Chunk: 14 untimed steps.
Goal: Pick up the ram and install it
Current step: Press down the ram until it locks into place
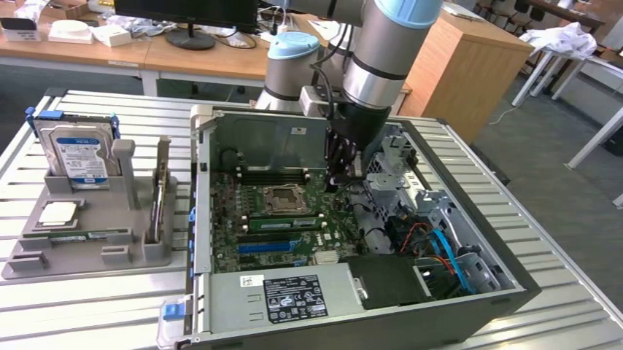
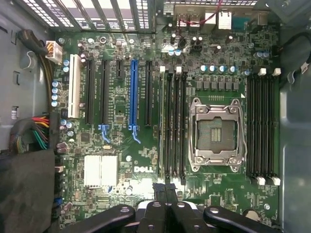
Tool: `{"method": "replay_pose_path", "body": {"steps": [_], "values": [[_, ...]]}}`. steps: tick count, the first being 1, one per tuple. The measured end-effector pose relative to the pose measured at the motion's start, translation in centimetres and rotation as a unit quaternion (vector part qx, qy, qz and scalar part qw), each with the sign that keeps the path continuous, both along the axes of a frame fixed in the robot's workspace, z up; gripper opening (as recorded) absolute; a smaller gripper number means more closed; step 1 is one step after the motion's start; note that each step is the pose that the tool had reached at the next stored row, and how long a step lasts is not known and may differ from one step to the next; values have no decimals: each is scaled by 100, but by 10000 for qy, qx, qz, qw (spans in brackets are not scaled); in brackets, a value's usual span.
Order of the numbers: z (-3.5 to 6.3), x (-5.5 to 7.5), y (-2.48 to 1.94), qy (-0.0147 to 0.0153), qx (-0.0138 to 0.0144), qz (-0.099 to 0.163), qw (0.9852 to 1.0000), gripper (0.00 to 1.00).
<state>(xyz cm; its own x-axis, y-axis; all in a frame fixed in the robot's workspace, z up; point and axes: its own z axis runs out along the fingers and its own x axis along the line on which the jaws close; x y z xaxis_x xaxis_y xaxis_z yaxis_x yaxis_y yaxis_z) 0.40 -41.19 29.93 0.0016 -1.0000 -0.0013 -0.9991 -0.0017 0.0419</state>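
Note:
The ram [image 1: 287, 222], a long green stick with a pale label, stands in a slot beside the empty processor socket [image 1: 282, 197] on the motherboard inside the open computer case. In the wrist view the ram [image 2: 162, 126] shows edge-on in the outermost slot of the bank next to the socket [image 2: 217, 133]. My gripper [image 1: 341, 182] hangs over the board, past one end of that slot bank. Its black fingers are shut together with nothing visible between them, and the gripper [image 2: 165, 187] sits close to the end of the ram's slot.
The case wall [image 1: 467, 219] and drive cage [image 1: 395, 157] rise close to the arm. A power supply [image 1: 282, 295] fills the case's near end. On the exterior view's left, a grey holder [image 1: 87, 251] carries a hard drive [image 1: 78, 157] and a silver processor chip [image 1: 57, 213].

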Motion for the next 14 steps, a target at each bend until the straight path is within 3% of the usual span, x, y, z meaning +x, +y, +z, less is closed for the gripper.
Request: {"method": "replay_pose_path", "body": {"steps": [14], "values": [[-97, 0, 0, 0, 0, 0, 10000, 10]]}}
